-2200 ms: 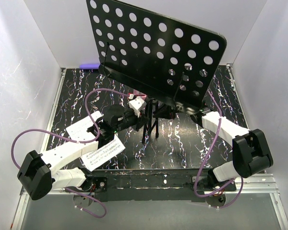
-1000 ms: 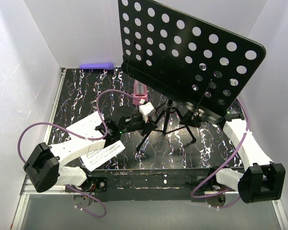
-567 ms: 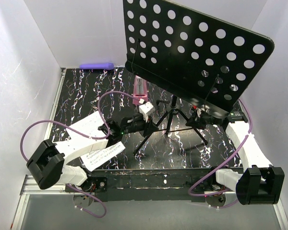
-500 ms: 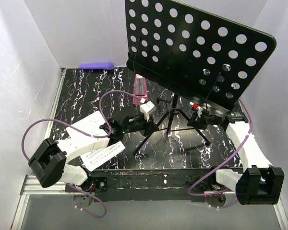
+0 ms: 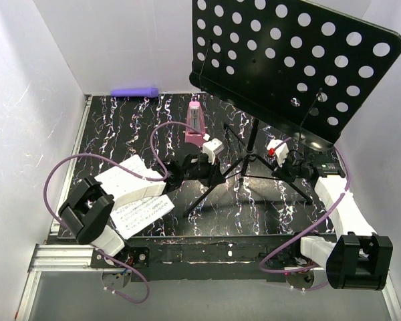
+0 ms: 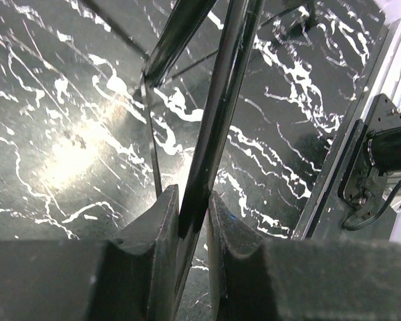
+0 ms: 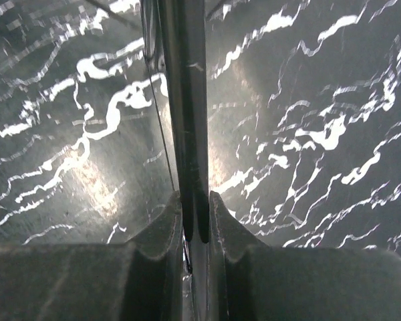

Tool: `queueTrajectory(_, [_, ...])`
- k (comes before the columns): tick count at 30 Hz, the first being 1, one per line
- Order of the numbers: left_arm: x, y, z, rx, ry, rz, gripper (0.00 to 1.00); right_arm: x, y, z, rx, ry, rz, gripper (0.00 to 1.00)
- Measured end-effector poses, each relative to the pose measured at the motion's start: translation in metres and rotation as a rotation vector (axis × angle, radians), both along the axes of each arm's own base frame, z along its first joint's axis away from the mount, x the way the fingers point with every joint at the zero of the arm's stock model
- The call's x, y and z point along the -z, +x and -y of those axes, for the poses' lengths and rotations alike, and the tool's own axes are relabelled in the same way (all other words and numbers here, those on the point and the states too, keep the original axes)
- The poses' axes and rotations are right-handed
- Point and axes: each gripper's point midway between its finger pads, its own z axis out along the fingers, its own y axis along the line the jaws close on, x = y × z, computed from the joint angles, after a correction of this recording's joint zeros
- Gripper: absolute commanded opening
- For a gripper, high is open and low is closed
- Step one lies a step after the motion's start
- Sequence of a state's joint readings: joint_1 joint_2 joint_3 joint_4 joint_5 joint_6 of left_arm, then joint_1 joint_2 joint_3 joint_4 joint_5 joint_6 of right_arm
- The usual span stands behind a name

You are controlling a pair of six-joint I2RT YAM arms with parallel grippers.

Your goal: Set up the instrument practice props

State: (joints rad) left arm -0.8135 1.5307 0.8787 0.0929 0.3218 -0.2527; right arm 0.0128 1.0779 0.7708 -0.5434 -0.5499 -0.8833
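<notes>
With the left tool [image 5: 212, 175] and right tool [image 5: 289, 167] each pinching a leg, the black perforated-desk tripod music stand [image 5: 294, 60] has come down toward the right, legs splayed, nearly standing on the black marbled bench [image 5: 120, 127].

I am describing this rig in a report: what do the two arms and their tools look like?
The left arm and right arm have white link shells and bulky black joint housings, and a looping purple cable runs along each. The left tool and right tool each have two dark, blocky fingers with a notched inner face.
</notes>
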Motion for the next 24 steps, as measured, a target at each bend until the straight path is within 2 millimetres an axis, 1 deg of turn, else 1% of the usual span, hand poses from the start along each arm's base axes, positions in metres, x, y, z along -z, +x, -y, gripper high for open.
queueTrajectory(4, [0.021,-0.004,-0.002,0.009,0.024,-0.076,0.0,0.022,-0.006,0.015,0.026,-0.059,-0.042,0.01])
queueTrajectory(13, [0.026,0.0,-0.001,0.026,0.02,-0.141,0.0,0.028,-0.003,0.016,0.015,-0.062,-0.056,0.01])
queueTrajectory(14, [0.026,0.001,-0.001,0.025,0.025,-0.147,0.04,0.028,-0.002,0.016,0.015,-0.059,-0.06,0.01])
queueTrajectory(18, [0.024,0.001,-0.001,0.024,0.041,-0.167,0.17,0.028,-0.002,0.014,0.011,-0.044,-0.066,0.19])
queueTrajectory(21, [0.024,-0.001,-0.002,0.02,0.052,-0.188,0.27,0.026,-0.004,0.013,0.009,-0.026,-0.076,0.28])
queueTrajectory(24, [0.022,-0.005,-0.004,0.004,0.06,-0.239,0.41,0.024,-0.012,0.012,0.041,0.011,-0.133,0.35])
